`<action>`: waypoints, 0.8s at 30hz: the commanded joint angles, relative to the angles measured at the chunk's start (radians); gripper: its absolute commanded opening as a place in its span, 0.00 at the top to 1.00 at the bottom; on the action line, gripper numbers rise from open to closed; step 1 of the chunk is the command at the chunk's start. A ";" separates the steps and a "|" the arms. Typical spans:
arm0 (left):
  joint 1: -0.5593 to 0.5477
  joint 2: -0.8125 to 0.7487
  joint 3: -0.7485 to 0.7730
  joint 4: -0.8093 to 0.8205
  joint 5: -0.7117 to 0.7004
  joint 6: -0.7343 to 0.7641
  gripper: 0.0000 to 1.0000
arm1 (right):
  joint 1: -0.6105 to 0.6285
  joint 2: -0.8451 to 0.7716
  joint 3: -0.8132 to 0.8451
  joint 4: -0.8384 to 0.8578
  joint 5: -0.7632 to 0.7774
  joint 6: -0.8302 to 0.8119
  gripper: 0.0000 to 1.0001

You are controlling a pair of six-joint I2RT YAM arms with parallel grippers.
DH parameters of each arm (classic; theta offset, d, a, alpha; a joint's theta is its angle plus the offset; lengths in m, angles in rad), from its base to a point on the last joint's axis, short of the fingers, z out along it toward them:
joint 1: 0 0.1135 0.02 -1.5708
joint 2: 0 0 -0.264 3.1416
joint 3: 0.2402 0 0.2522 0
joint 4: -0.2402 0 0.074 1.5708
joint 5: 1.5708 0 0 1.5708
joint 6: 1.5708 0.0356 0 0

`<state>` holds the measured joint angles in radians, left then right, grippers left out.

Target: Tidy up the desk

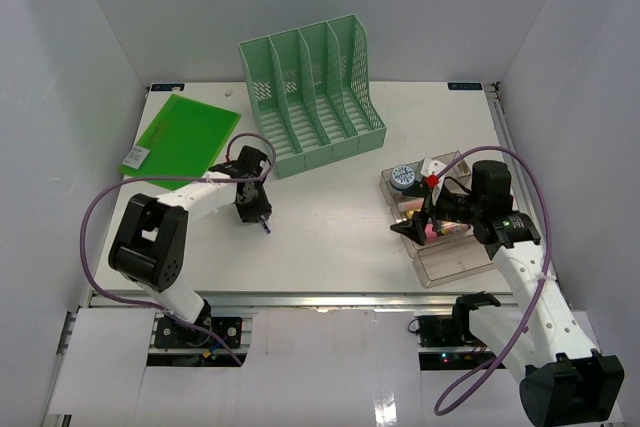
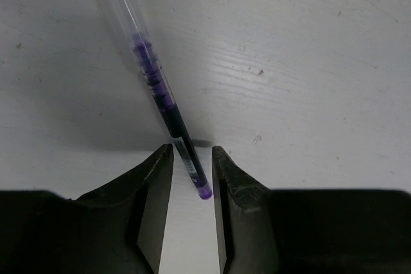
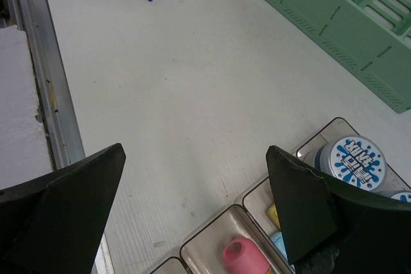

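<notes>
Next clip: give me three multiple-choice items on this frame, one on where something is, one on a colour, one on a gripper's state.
1. Where on the large white desk is the clear-barrelled purple pen? A far right corner; B left of centre, between the jaws of the left gripper; C overhanging the front edge.
2. What colour is the flat plastic folder at the far left? A bright green; B red; C blue.
3. The jaws of the right gripper are: A clamped shut; B shut on an object; C wide open, empty.
Key: 1 B, the left wrist view shows the pen's tip between the jaws; 2 A, plain from above; 3 C, bare desk shows between them.
</notes>
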<state>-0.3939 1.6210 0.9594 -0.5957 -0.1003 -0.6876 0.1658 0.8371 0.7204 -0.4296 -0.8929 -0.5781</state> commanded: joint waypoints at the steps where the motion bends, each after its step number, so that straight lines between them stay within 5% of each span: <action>1: 0.004 0.045 0.026 -0.030 -0.050 0.019 0.63 | 0.000 -0.018 -0.006 0.038 -0.015 0.015 0.03; 16: -0.023 -0.048 -0.072 -0.021 0.017 0.076 0.90 | -0.002 -0.027 -0.009 0.038 -0.003 0.007 0.03; 24: -0.138 -0.209 -0.131 0.128 0.344 0.202 1.00 | 0.001 0.010 -0.006 0.023 -0.037 0.024 0.03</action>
<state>-0.4756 1.5388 0.8606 -0.5832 0.0089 -0.5654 0.1658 0.8241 0.7100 -0.4152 -0.8917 -0.5777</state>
